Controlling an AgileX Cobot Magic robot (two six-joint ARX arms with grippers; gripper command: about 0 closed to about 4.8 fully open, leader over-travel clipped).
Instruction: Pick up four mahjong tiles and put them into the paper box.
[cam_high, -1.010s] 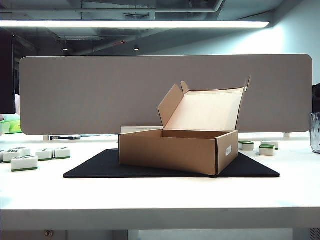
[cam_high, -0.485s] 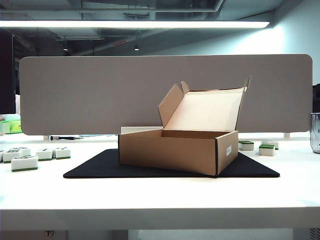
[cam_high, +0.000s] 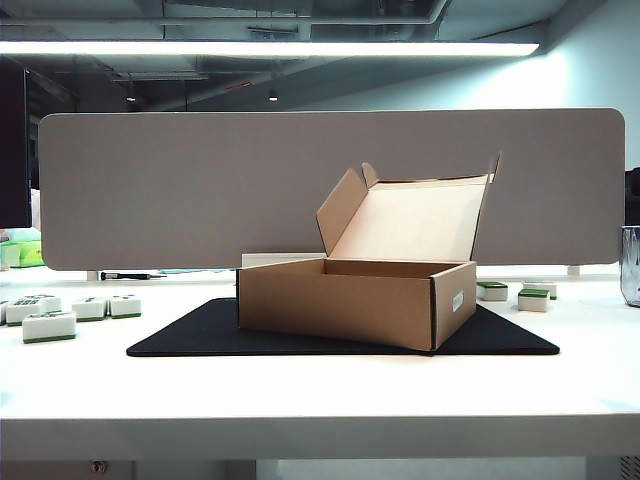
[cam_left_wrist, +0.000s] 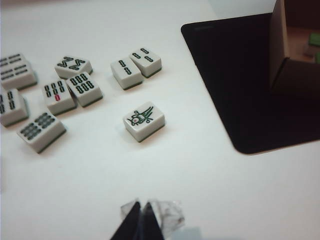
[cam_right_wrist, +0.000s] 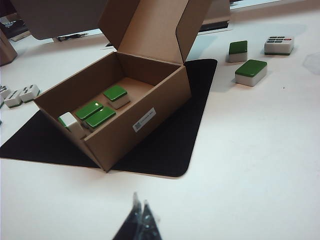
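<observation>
Four tiles in box, both pincers closed and empty
Paper box (cam_right_wrist: 131, 102) open on black mat (cam_right_wrist: 165, 145); mahjong tiles (cam_right_wrist: 100, 114) inside, green faces showing. Left pincer (cam_left_wrist: 142, 220) above table (cam_left_wrist: 200, 190) near loose tiles (cam_left_wrist: 144, 120); right pincer (cam_right_wrist: 140, 220) before box

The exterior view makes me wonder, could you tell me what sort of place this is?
Probably an office or lab workstation: a white desk backed by a grey divider panel, under a fluorescent ceiling light and exposed ceiling pipes.
</observation>
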